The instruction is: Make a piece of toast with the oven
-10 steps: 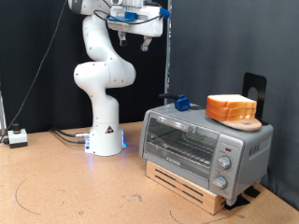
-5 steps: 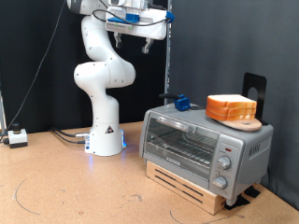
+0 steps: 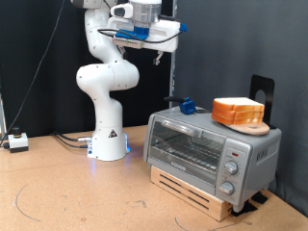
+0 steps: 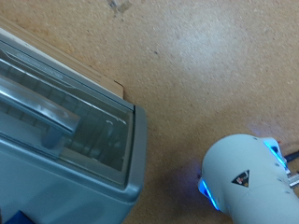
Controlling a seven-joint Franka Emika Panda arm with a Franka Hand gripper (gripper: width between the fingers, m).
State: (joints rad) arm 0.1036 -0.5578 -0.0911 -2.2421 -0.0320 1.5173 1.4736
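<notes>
Exterior view shows your pincer [image 3: 154, 43] high above the tabletop [image 3: 67, 192], well clear of the oven [image 3: 210, 152]; it's wide open. The toast [image 3: 237, 112] sits stacked on top, so you risk grabbing several slices.

Claw [image 3: 157, 56] now slightly lower, rotated sideways.
</notes>
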